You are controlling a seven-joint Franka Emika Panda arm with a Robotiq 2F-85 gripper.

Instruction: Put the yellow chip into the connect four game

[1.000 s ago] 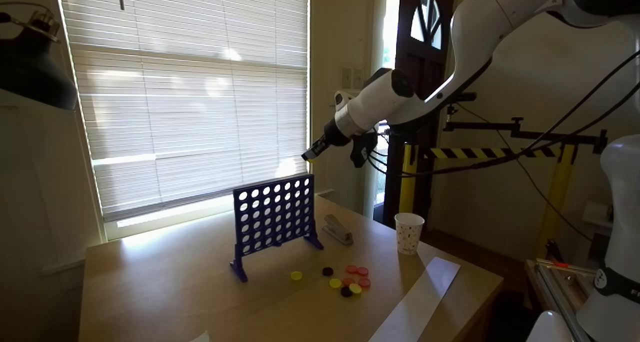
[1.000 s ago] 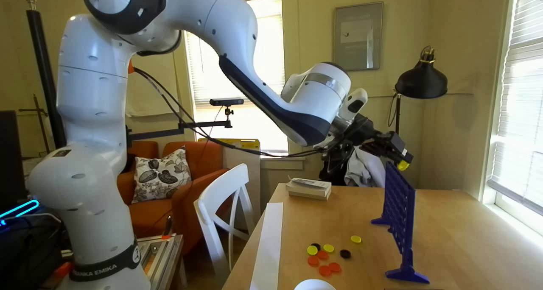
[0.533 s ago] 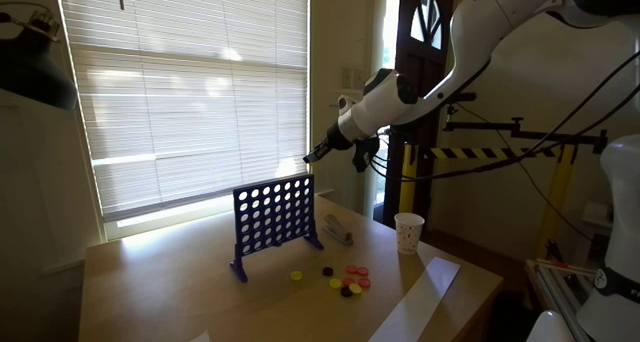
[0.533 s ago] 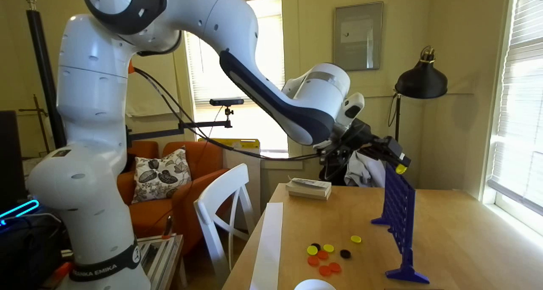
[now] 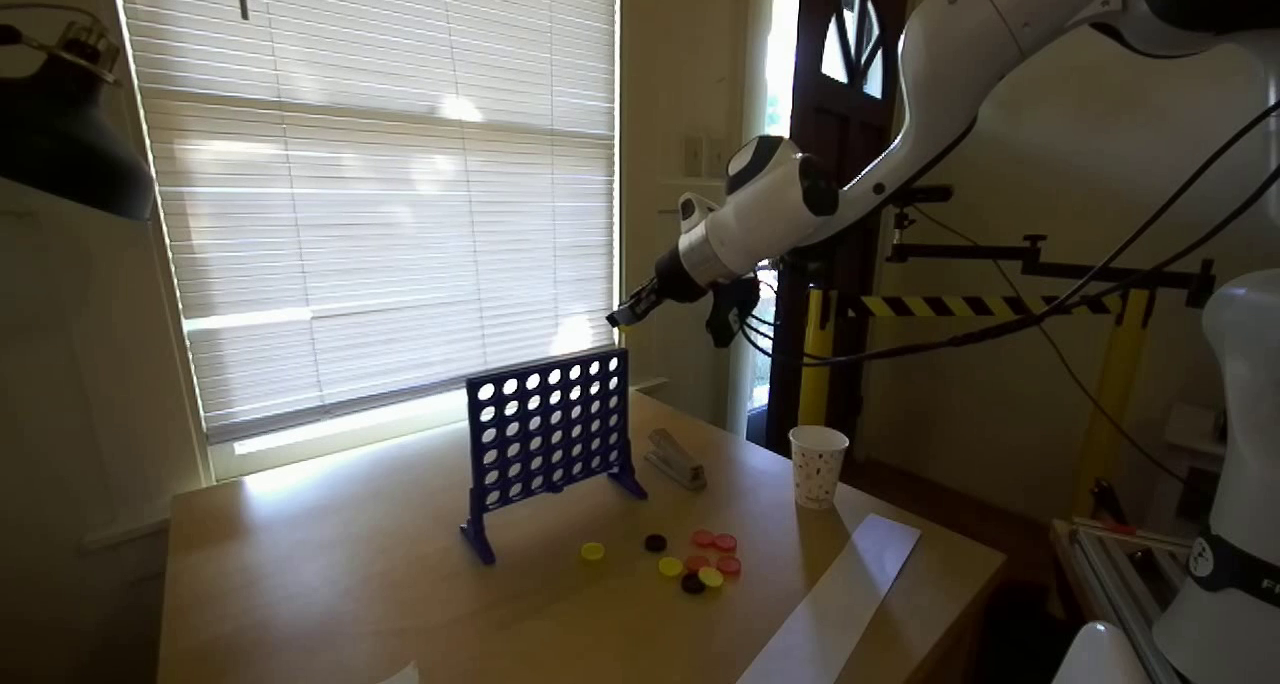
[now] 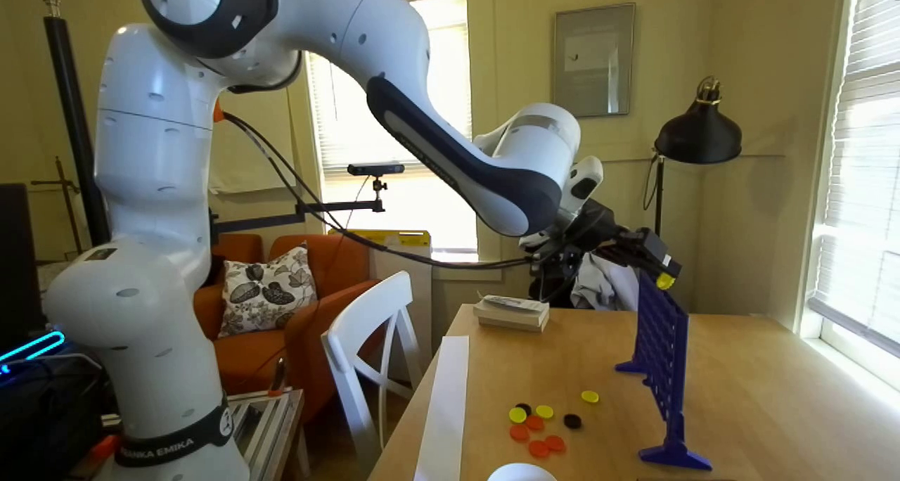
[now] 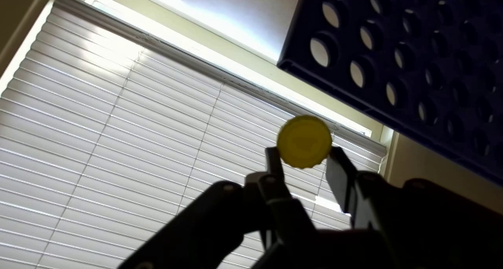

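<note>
Wrist view, left to right: gripper (image 7: 303,154) pinching yellow chip (image 7: 304,140) by its rim, then connect four game (image 7: 414,81), chip near its top edge, not inserted. Off-angle lowering could hit that edge; rim-only grip might let chip spin out.

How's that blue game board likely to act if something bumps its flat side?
The game board might well tip, being a tall, thin panel on two feet. It should be stiff, since it stands straight without sagging. It's probably light for its size, as it's pierced all over.
</note>
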